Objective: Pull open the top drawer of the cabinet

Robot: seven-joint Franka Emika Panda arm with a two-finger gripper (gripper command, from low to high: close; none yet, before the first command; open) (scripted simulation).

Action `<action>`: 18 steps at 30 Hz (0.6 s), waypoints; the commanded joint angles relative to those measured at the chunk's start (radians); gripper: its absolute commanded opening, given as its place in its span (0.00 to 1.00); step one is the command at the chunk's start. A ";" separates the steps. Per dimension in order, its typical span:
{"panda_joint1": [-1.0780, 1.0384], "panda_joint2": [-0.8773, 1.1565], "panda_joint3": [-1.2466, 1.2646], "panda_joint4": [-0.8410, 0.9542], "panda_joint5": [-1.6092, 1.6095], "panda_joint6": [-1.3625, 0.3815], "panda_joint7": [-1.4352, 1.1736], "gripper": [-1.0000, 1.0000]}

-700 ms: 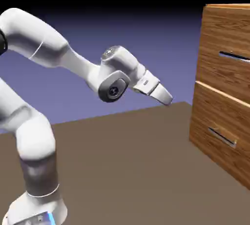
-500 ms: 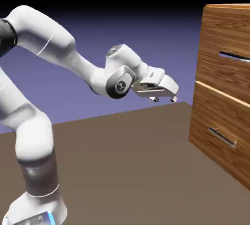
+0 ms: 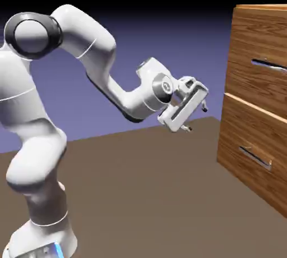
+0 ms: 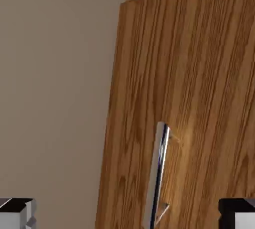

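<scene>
Your white two-finger pincer (image 3: 197, 119) stands wide, gripping nothing, tilted short of the brown wood-grain cabinet (image 3: 255, 44), probably to straddle a handle!

Brown wood grain was seen on the cabinet (image 3: 255, 105), around 3 o'clock; the arm (image 3: 39, 150), 9 o'clock, was plain white.

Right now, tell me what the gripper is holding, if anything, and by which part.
Nothing is held: the gripper stands open, its fingertips wide apart, with no handle between them in the exterior view.
</scene>
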 commanded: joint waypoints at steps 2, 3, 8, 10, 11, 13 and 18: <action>-0.044 0.036 0.048 0.032 -0.087 -0.007 -0.076 0.50; -0.067 0.054 0.072 0.048 -0.131 -0.010 -0.114 0.50; -0.178 0.145 0.193 0.127 -0.348 -0.027 -0.304 0.50; -0.222 0.181 0.241 0.159 -0.435 -0.033 -0.380 0.50; -0.244 0.199 0.265 0.175 -0.478 -0.037 -0.418 0.50; -0.289 0.235 0.313 0.206 -0.565 -0.043 -0.495 0.50; -0.400 0.326 0.433 0.286 -0.783 -0.060 -0.685 0.50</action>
